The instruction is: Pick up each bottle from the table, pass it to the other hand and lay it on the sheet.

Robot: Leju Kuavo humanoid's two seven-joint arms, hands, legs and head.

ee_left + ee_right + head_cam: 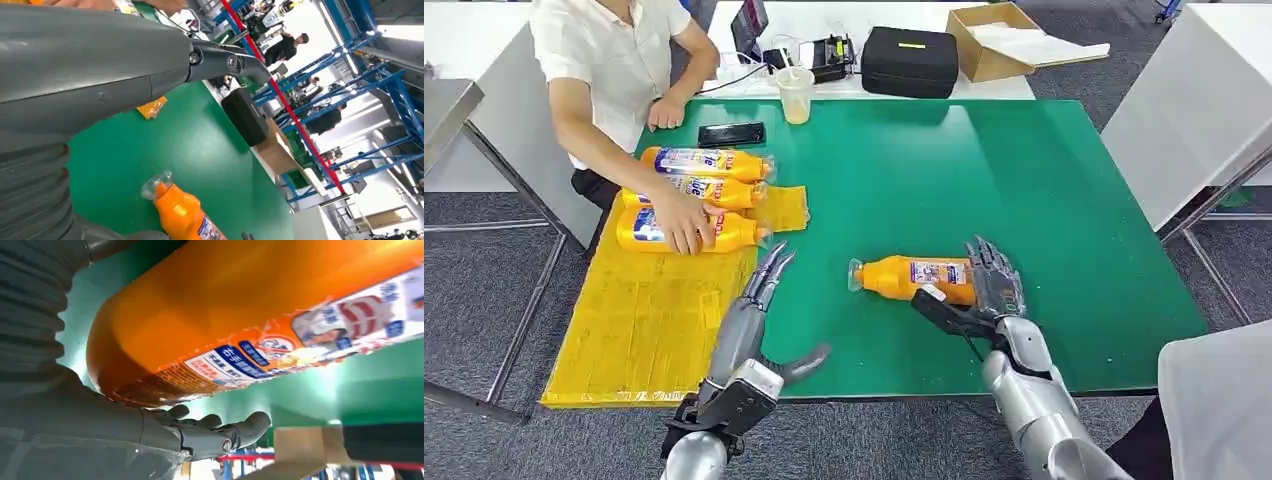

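We are at the pick-up: our right hand (pixel 992 285) reaches the base end of the orange bottle (pixel 914 278) lying on its side on the green desk (pixel 984 170), just right of the yellow sheet (pixel 644 320). In the right wrist view the fingers (pixel 220 432) lie straight along the bottle's underside, so the grip has not closed yet. To do this well, we would wrap the body near the label, lift level, and leave the neck free for the other hand. Our left hand (pixel 759 300) hovers over the sheet's edge, released and holding nothing. The bottle is bright orange with a blue-and-white label and a clear cap (pixel 156 182) pointing toward that hand.
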